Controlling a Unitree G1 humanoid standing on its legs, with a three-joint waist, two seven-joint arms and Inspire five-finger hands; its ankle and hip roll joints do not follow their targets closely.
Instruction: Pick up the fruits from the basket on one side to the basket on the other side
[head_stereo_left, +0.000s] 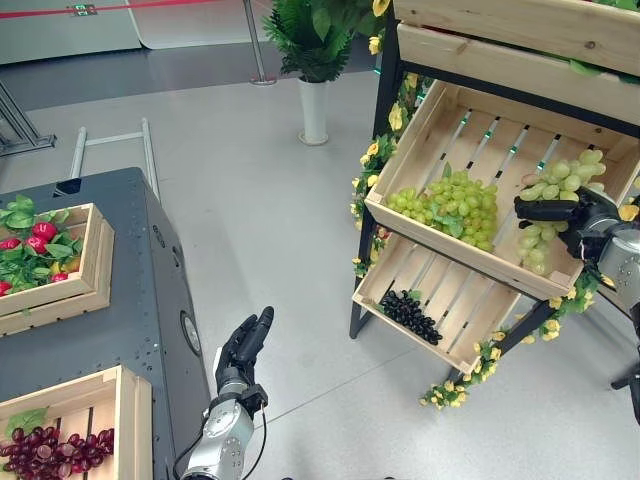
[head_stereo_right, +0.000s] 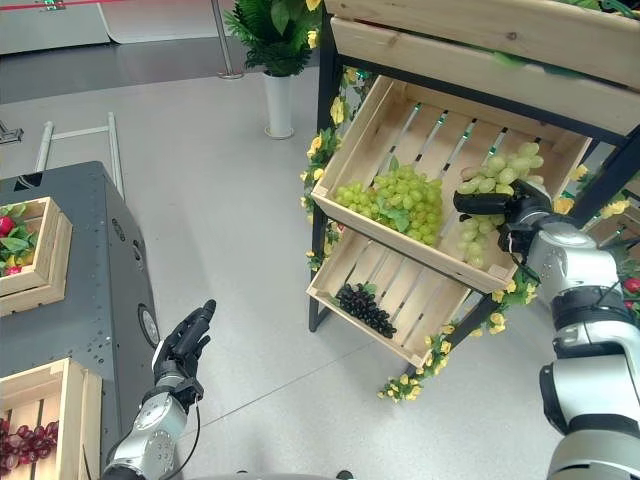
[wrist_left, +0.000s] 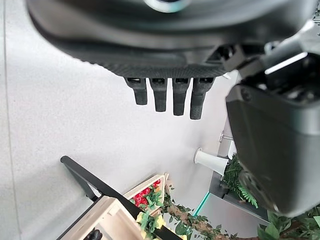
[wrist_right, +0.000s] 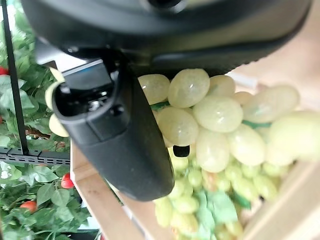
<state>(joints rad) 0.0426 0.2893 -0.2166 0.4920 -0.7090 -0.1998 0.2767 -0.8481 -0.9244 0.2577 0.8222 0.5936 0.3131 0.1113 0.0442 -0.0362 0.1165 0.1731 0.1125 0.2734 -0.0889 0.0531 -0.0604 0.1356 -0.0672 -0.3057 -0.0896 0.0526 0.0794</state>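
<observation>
A tilted wooden crate (head_stereo_left: 400, 215) on the flower-trimmed stand holds a large bunch of green grapes (head_stereo_left: 452, 205). My right hand (head_stereo_left: 560, 210) reaches into that crate's right end and is curled round a second bunch of green grapes (head_stereo_left: 562, 178), which shows above and below the fingers. In the right wrist view these grapes (wrist_right: 210, 115) press against the palm beside the thumb (wrist_right: 120, 135). My left hand (head_stereo_left: 246, 348) hangs low over the floor beside the grey table, fingers (wrist_left: 167, 97) straight and holding nothing.
The stand's lower crate (head_stereo_left: 470, 345) holds black grapes (head_stereo_left: 410, 315). On the grey table (head_stereo_left: 130, 300) at my left sit a crate of red fruit and leaves (head_stereo_left: 40, 240) and a crate with purple grapes (head_stereo_left: 60, 450). A potted plant (head_stereo_left: 313, 60) stands behind.
</observation>
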